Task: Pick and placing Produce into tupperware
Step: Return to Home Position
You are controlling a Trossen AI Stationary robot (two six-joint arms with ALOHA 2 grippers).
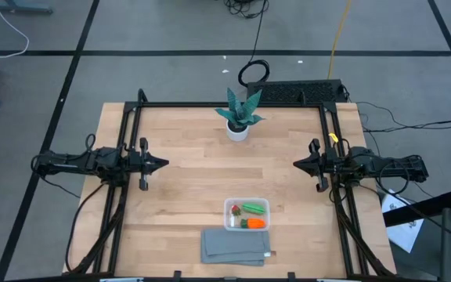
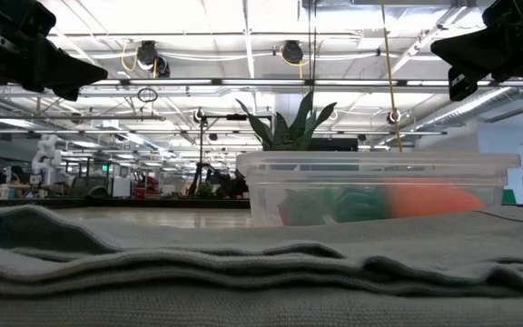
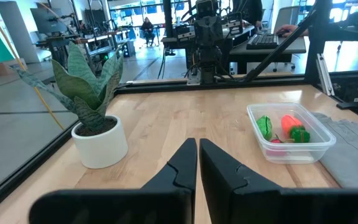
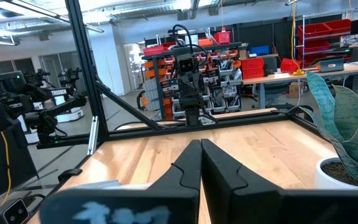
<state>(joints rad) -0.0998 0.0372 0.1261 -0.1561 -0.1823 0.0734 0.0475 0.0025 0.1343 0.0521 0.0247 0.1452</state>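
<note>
Since all's packed, box (image 1: 226, 214): pod (image 1: 252, 208), carrot (image 1: 256, 223), berry (image 1: 235, 209) inside
Left end effector (image 1: 164, 164): closed, empty
Right end effector (image 1: 296, 164): closed too
Remaining: nothing, I reckon

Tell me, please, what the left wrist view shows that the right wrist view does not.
Only the left wrist view shows the tupperware with the produce inside, and the grey cloth next to it. Only the right wrist view shows red bins in the room behind. Both show the plant and the wooden table. Each also shows its own arm's gripper above the table, the left gripper and the right gripper, both shut.
</note>
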